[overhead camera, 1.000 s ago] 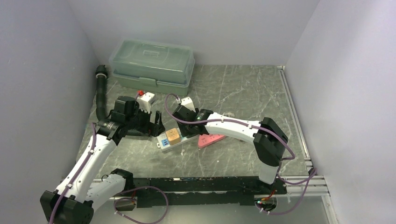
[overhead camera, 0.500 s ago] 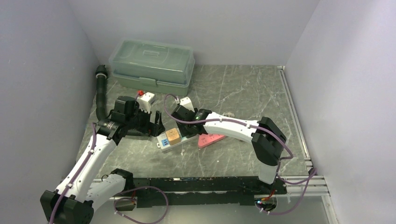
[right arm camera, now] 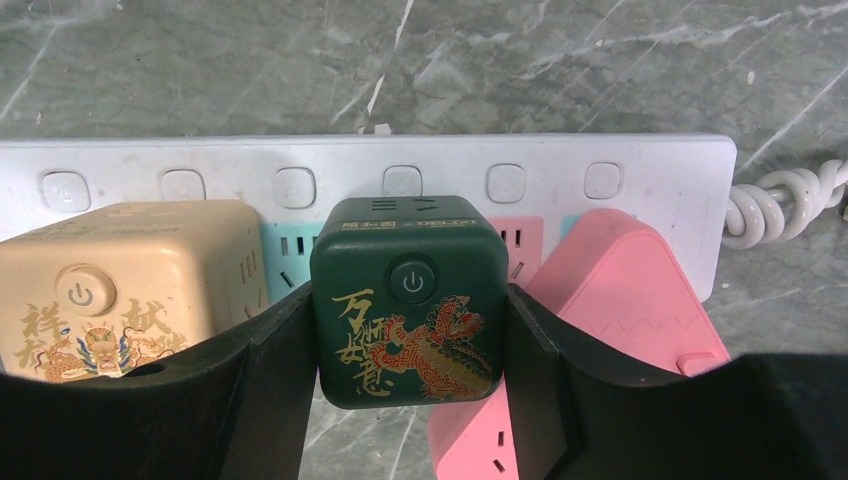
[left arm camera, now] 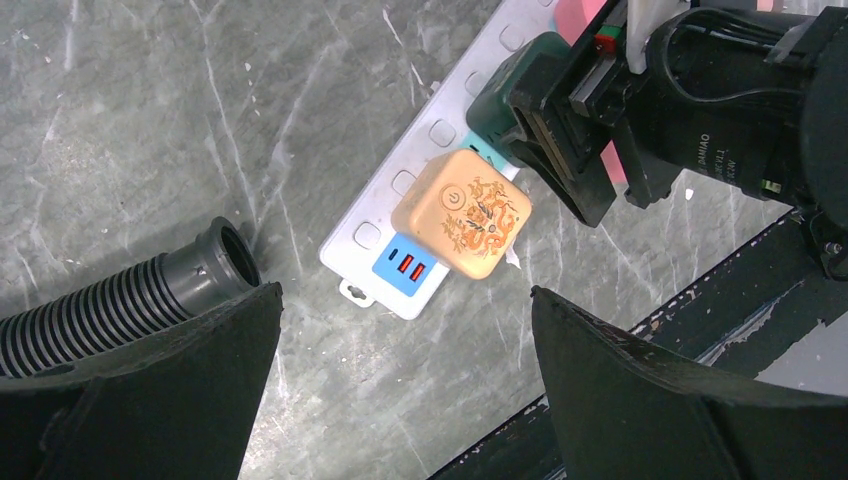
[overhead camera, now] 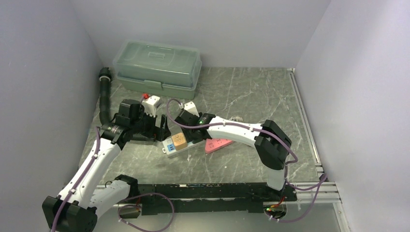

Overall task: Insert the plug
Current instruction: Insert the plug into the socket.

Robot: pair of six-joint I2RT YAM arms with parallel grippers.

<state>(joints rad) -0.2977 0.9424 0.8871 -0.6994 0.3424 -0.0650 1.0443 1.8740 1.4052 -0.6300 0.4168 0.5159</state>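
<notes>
Green plug is pinched on two flat sides by the right hand, at the power strip beside the tan cube; it is judged rigid, light, slick. Left hand is spread.

Right wrist cam: on the green plug inside the right claw I read a power symbol on the button, then gold 万 and two characters I can't pin down. Its top-edge print is too small. The beige cube just left of the claw has a power symbol, 祥 and 献.
</notes>
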